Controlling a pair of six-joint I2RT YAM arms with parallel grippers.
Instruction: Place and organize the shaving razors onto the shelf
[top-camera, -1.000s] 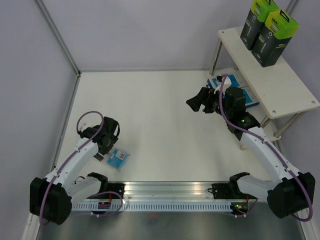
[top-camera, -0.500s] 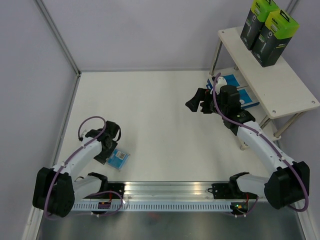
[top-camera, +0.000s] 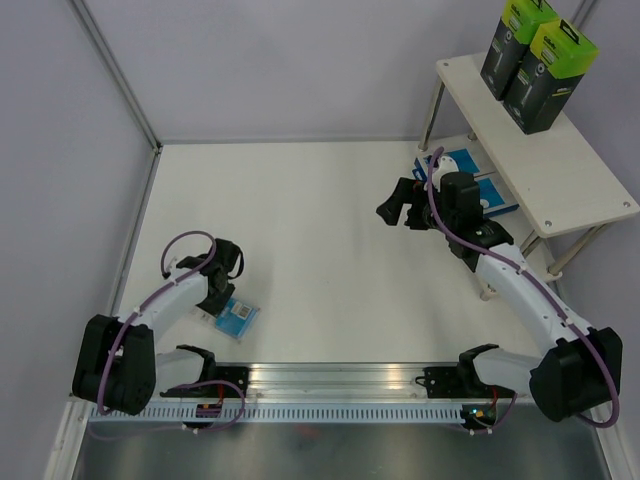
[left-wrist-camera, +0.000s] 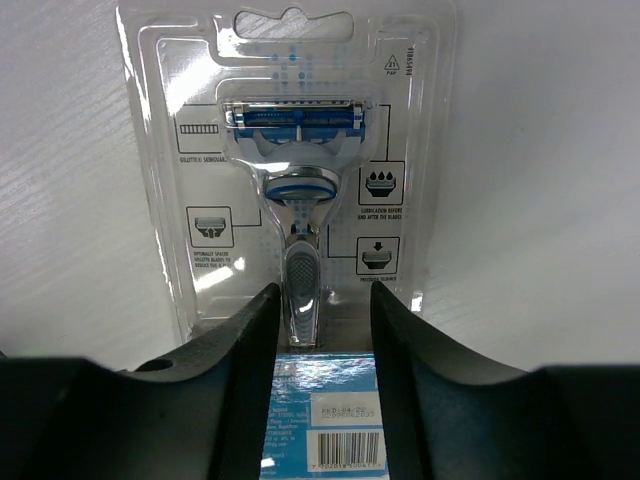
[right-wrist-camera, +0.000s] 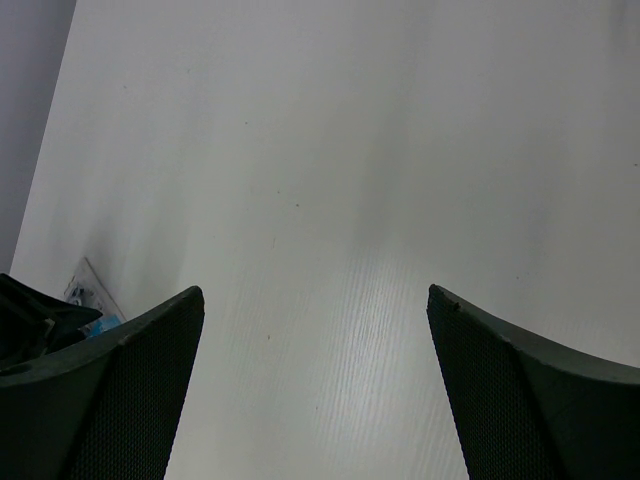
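At the lower left of the top view, our left fingers (top-camera: 216, 297) are down on the tabletop (top-camera: 320, 220), at the middle of the clear blister pack (top-camera: 238, 316), which lies flat near the arm bases. In the left wrist view the pack fills the middle of the frame, with its razor head toward the top and its blue card with a barcode at the bottom. The two dark fingers sit astride the razor handle with a narrow gap on each side. They are partly drawn in, but we cannot tell whether they have hold of the pack.

Our right fingers (top-camera: 393, 208) hover right of centre, spread wide and empty, just left of the shelf (top-camera: 560, 170). The right wrist view shows only bare tabletop between them, with a corner of the blister pack at its lower left.

The shelf stands in the upper right of the frame. Two black boxes with lime-green tops (top-camera: 515, 45) stand upright side by side at the far end of its top board. Two blue-and-white boxes (top-camera: 462, 163) lie flat on the lower board, partly hidden by the top board and the right arm.
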